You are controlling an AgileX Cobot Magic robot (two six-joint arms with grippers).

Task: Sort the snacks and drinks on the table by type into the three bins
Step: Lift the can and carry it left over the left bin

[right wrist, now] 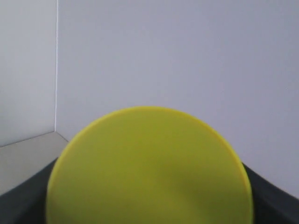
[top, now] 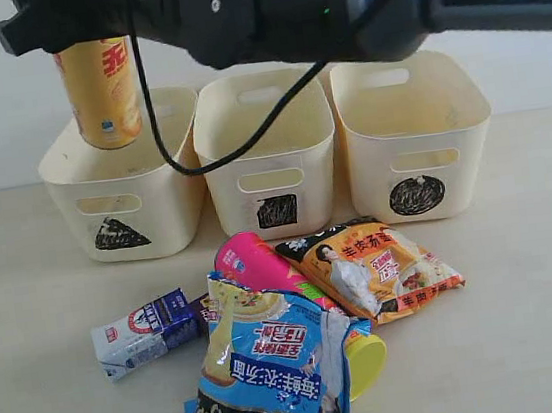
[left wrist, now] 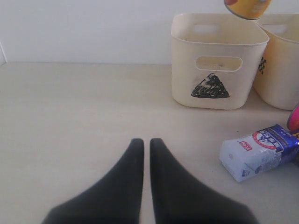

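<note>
Right fingers [right wrist: 18, 207] clenched the yellow-red tube [top: 101, 92], a glossy cylinder held upright above the triangle bin [top: 170, 204]. The arm [top: 332, 3] stretched level across the scene. The tube's smooth round lid [right wrist: 149, 172] faced the wrist camera. Left fingers [left wrist: 124, 186], tapered, matte black, were nearly together and empty, low over the table [left wrist: 70, 116].

Exterior cam: close, front-on to the bins [top: 269, 182], tilted slightly down. Left wrist cam: low over table [left wrist: 70, 116], facing triangle bin [left wrist: 184, 70] and carton [left wrist: 259, 151] (both shared with exterior). Right wrist cam: end-on, nearly against the tube [right wrist: 149, 168], which fills lower middle of frame, wall [right wrist: 187, 56] behind.
</note>
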